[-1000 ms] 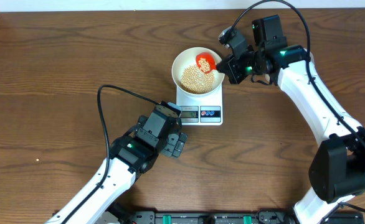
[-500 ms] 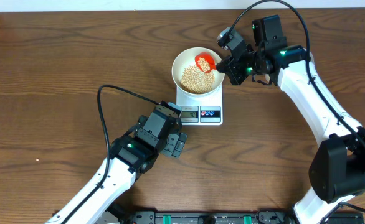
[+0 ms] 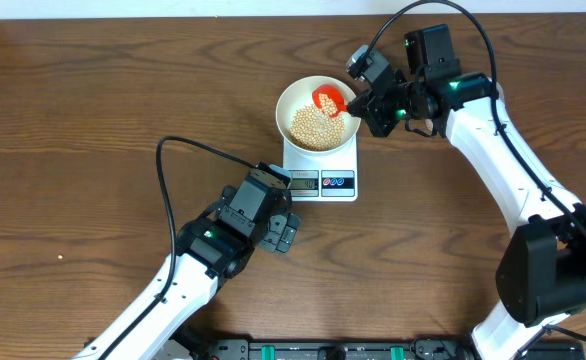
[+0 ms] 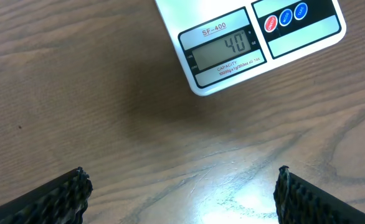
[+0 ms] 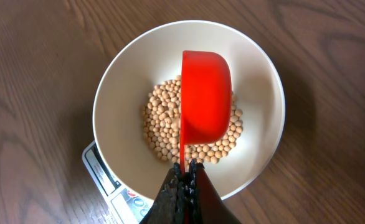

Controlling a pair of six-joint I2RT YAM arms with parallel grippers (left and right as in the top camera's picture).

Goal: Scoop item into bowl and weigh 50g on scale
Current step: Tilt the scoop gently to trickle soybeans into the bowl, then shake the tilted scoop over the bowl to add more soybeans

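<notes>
Our right claw [image 5: 184,174] grips the handle of the red scoop [image 5: 205,99], whose long axis runs straight ahead of it, tipped over the beans [image 5: 161,127] in the bowl [image 5: 123,78] just below; our left claw [image 4: 182,196] hangs released, the scale [image 4: 232,50] just ahead of it

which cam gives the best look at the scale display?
Left wrist: the scale display is close and sharp, digits reading 40. Overhead shows it only as a tiny grey strip, hard to read. Right wrist catches just a corner of the scale poking out under the bowl, with the display cut off and illegible.
</notes>
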